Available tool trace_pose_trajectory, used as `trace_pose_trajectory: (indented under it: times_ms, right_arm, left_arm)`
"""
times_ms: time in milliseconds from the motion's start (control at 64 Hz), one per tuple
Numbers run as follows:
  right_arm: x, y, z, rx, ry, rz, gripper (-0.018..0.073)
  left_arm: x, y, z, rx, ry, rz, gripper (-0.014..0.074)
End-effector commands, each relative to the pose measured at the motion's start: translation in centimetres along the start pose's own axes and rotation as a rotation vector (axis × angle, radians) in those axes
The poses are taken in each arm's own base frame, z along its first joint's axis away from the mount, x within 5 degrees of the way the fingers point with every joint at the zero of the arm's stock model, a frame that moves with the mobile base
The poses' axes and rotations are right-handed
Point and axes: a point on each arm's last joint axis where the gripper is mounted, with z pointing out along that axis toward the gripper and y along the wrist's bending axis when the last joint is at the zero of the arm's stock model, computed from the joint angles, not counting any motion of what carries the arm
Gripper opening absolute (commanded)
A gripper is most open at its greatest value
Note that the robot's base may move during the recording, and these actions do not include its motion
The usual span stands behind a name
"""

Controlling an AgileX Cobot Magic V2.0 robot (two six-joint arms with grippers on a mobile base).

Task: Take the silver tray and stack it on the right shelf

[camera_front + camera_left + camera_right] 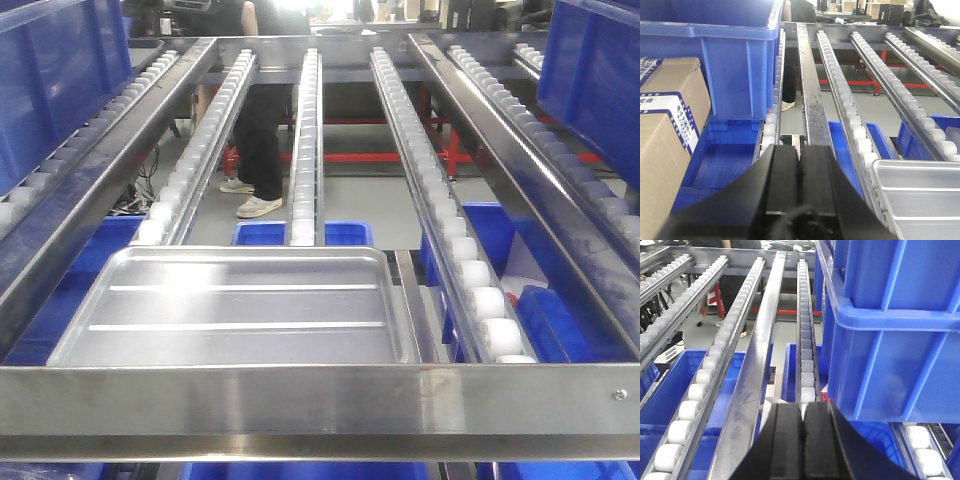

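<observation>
Tray [240,305]: flat on roller lanes [305,130], apparently stopped by front crossbar [320,395].
Left end effector [800,150]: clenched, empty, left of tray.
Right end effector [803,407]: clenched, empty, beside crate [890,340].

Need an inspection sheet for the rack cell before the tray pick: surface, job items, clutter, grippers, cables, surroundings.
surface: roller rack with steel front bar; lanes otherwise bare.
job's things: silver tray flat on the lanes, near left, behind the front bar; right shelf carries a blue crate.
clutter: cardboard boxes far left; blue bins below.
grippers: left gripper shut, empty; right gripper shut, empty.
cables: what looks like a dark cable on the left gripper's body.
surroundings: person standing behind the rack.
</observation>
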Motion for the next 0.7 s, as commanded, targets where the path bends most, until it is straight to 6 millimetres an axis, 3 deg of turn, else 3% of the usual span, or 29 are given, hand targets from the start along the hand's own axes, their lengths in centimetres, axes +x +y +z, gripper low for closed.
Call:
trace_pose_trajectory:
  times_ms: [0,687]
  right_arm:
    - [-1.5,0.0,-0.3,0.000,-0.126,-0.009,0.0055]
    - [-1.8,0.0,-0.4,0.000,-0.156,-0.009,0.0055]
  left_arm:
    - [-0.1,0.1,-0.1,-0.007,-0.075,-0.009,-0.0092]
    - [-1.3,0.3,-0.2,-0.028,-0.193,-0.029,-0.0092]
